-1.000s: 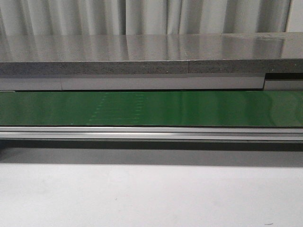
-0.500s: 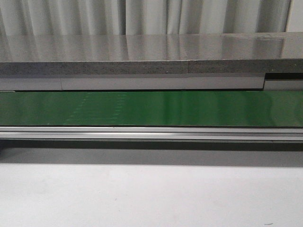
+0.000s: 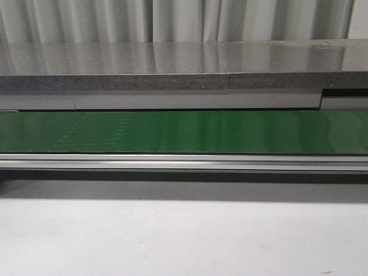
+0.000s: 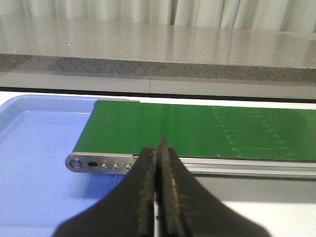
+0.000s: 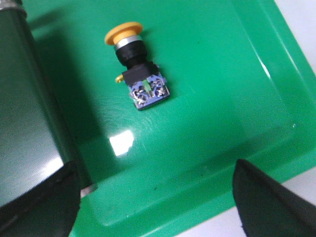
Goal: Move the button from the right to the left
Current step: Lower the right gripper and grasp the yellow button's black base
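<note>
Button (image 5: 138,64) lies on its side in green tray (image 5: 217,74), yellow cap twd one tray edge, blue terminal end w/ green mark twd tray middle; nothing touching it. Right gripper (image 5: 158,197) hangs over the tray w/ fingers spread wide, both fingertips (image 5: 269,202) clear of button. Left gripper (image 4: 159,197) fingers pressed together, nothing betw them, poised near end of green conveyor belt (image 4: 207,131); blue tray (image 4: 34,158) sits at that belt end, prob partly under it. Front view: belt, grey bench (image 3: 172,241) only, no arms seen.
</note>
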`<state>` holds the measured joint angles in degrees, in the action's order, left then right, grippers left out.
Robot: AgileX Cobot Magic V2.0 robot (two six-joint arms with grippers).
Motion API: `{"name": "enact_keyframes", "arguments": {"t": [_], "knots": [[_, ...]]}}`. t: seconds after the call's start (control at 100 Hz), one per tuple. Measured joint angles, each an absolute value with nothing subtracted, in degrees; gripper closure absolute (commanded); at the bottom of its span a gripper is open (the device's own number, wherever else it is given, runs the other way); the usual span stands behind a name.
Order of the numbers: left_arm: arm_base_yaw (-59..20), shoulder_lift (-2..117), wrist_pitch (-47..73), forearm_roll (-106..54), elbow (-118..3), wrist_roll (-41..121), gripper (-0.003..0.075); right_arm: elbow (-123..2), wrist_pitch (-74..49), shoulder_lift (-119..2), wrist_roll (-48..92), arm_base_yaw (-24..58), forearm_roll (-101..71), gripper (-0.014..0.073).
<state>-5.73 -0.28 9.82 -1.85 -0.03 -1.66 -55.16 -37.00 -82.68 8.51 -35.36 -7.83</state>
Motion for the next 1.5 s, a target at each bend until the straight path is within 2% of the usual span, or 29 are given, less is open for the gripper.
{"name": "enact_keyframes", "arguments": {"t": [0.29,0.91,1.01,1.13,1.23,1.5], "knots": [[-5.73,-0.28,9.82,-1.85,-0.03,-1.66,0.0741,-59.56,-31.03,-93.11,9.46,-35.36,-8.81,-0.0029],[-5.73,-0.28,9.82,-1.85,-0.03,-1.66,0.0740,-73.06,-37.17,-111.00,9.46,-33.08,-12.15,-0.0022],[-5.73,-0.28,9.82,-1.85,-0.03,-1.66,0.0741,-73.90,-37.95,-112.59,9.46,-32.64,-12.30,0.0050],[-5.73,-0.28,9.82,-1.85,-0.03,-1.66,0.0741,-74.12,-37.93,-112.86,9.46,-32.64,-12.41,0.0220],[-5.73,-0.28,9.82,-1.85,-0.03,-1.66,0.0741,-74.30,-37.93,-112.89,9.46,-32.64,-12.41,0.0323],[-5.73,-0.28,9.82,-1.85,-0.03,-1.66,0.0741,-75.44,-40.39,-112.46,9.46,-32.26,-12.41,0.0345]]}}
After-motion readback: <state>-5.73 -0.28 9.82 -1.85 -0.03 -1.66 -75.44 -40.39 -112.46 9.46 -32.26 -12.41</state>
